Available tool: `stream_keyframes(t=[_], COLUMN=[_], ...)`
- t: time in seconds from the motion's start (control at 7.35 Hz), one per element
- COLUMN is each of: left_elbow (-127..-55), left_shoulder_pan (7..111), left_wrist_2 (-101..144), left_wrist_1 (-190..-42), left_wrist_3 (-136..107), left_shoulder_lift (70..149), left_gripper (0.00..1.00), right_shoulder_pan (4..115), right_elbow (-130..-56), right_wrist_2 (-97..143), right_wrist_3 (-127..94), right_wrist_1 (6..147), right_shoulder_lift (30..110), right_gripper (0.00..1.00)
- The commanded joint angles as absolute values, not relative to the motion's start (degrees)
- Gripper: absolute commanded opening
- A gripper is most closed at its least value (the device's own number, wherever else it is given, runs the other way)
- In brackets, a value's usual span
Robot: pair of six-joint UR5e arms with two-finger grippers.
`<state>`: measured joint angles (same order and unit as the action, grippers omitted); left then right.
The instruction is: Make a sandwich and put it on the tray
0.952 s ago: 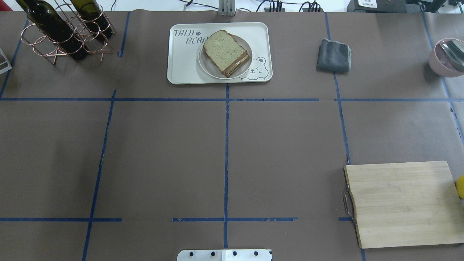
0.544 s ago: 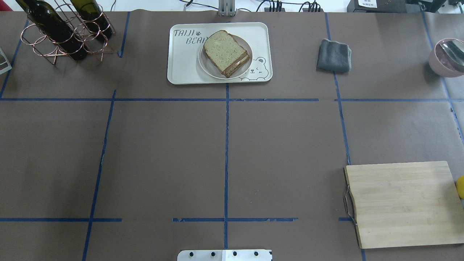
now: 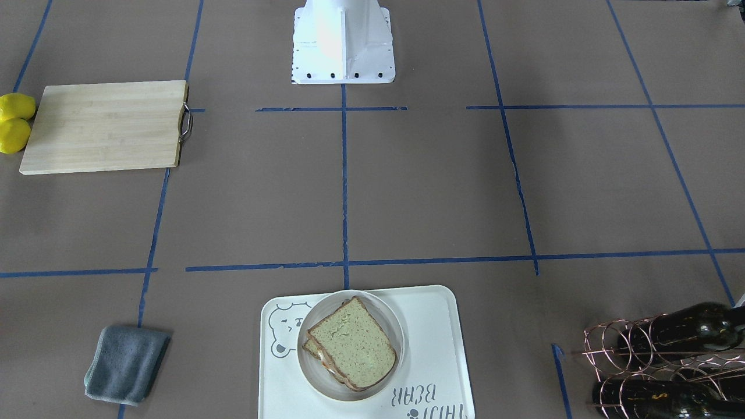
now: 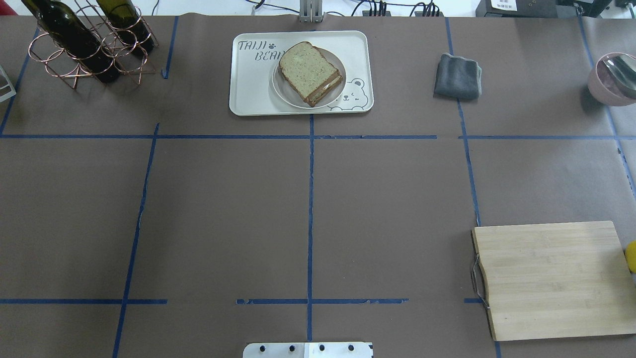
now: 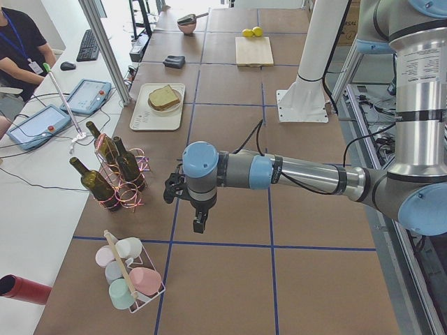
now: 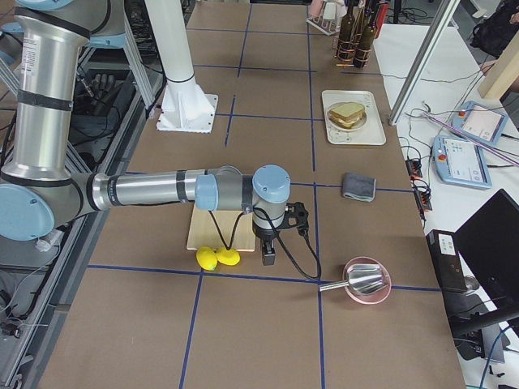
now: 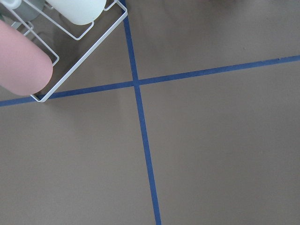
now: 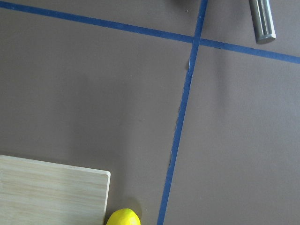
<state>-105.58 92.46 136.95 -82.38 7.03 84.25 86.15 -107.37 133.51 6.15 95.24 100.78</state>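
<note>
The sandwich (image 4: pixel 309 72), two tan-green bread slices with dark crusts stacked, lies on a small round white plate (image 4: pixel 284 94) on the cream bear tray (image 4: pixel 248 94) at the table's far middle. It also shows in the front view (image 3: pixel 352 343) on the tray (image 3: pixel 442 326). Only a thin white edge of the egg shows between the slices. My left gripper (image 5: pixel 200 223) hangs above the table far off at the left end. My right gripper (image 6: pixel 268 258) hangs at the right end beside the lemons. I cannot tell whether either is open or shut.
A wooden cutting board (image 4: pixel 551 278) lies front right with two lemons (image 3: pixel 14 119) beside it. A grey cloth (image 4: pixel 457 75), a pink bowl (image 4: pixel 611 79), a wire rack of wine bottles (image 4: pixel 89 44) and a cup rack (image 5: pixel 129 276) stand around the edges.
</note>
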Motion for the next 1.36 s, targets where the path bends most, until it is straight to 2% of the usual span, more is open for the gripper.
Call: stream_keyframes(t=[0.0, 0.27, 0.54, 0.82, 1.22], left_elbow=[-106.17, -106.69, -105.39, -102.23, -102.30], left_shoulder_pan=[92.56, 92.11, 86.59, 86.66, 87.27], left_wrist_2=[136.93, 137.55, 136.93, 136.76, 136.85], left_wrist_1=[-81.12, -81.48, -80.95, -81.03, -79.73], left_wrist_3=[7.38, 7.38, 7.38, 7.47, 11.51], left_shoulder_lift=[83.85, 83.32, 84.89, 84.03, 83.23], left_gripper=[1.00, 1.00, 1.00, 1.00, 1.00], right_shoulder_pan=[86.13, 86.13, 86.04, 86.04, 86.04], right_elbow=[-107.31, -106.96, -106.96, -107.14, -106.79], right_wrist_2=[133.59, 133.68, 134.21, 134.21, 134.30], right_wrist_3=[6.07, 6.06, 5.89, 5.63, 5.02], right_wrist_1=[95.80, 96.15, 96.07, 96.06, 96.06], right_shoulder_lift=[100.11, 99.05, 98.62, 98.53, 98.09], right_gripper=[1.00, 1.00, 1.00, 1.00, 1.00])
